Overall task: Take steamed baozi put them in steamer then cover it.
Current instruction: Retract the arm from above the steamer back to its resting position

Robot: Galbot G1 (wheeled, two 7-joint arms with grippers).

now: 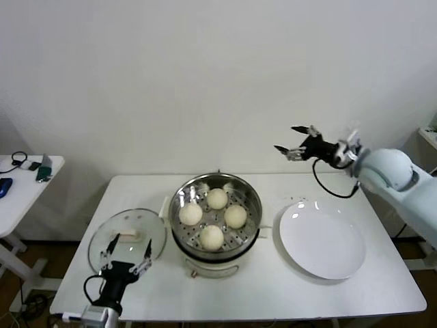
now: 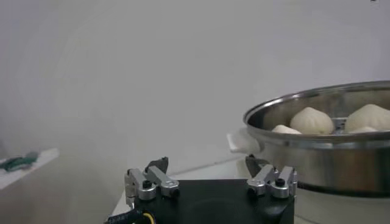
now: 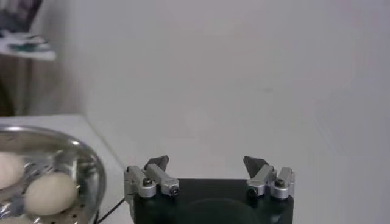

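Several off-white baozi [image 1: 217,198] lie on the perforated tray inside the shiny steamer [image 1: 254,205] at the table's middle. The clear glass cover [image 1: 153,236] lies flat on the table to the steamer's left, its cream handle [image 1: 130,236] facing up. My left gripper [image 1: 126,260] hovers open at the cover's near edge, just short of the handle, holding nothing. In the left wrist view that gripper [image 2: 207,167] is empty, with the steamer [image 2: 329,152] and baozi [image 2: 311,120] beyond it. My right gripper [image 1: 287,139] is open and empty, raised over the table's back right; the right wrist view shows this gripper [image 3: 206,163] facing the wall.
A flat white plate [image 1: 322,239] lies to the right of the steamer. A small side table [image 1: 20,184] with a few dark items stands off to the left. A white wall runs behind the table.
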